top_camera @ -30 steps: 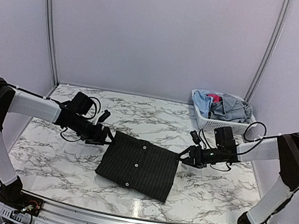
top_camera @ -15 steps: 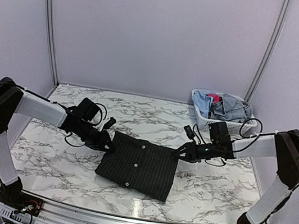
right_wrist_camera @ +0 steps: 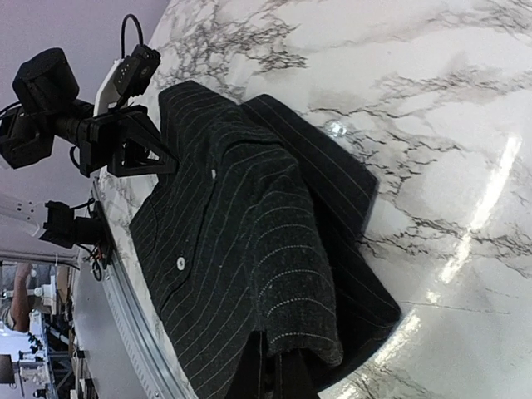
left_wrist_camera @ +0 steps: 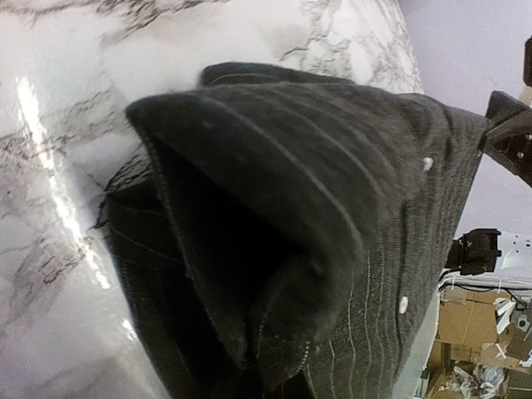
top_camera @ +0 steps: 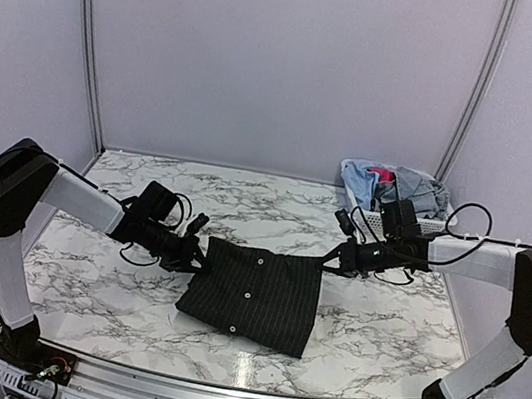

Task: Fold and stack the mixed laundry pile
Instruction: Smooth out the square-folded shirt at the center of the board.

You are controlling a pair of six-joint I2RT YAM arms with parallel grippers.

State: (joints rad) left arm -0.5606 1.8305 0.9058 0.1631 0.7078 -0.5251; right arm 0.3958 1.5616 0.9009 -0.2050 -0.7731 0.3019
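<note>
the soft black pinstriped shirt (top_camera: 256, 294), a folded, white-buttoned rectangle, is clamped at its far corners by the left gripper (top_camera: 198, 256) and the right gripper (top_camera: 329, 262).

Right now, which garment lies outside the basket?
The black pinstriped shirt, folded on the table; the light blue, grey-blue and pink-red pieces are heaped in the white basket.

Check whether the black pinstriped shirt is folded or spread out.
Folded: the black pinstriped shirt lies as a compact rectangle, its far corners pinched up by the left gripper and right gripper.
</note>
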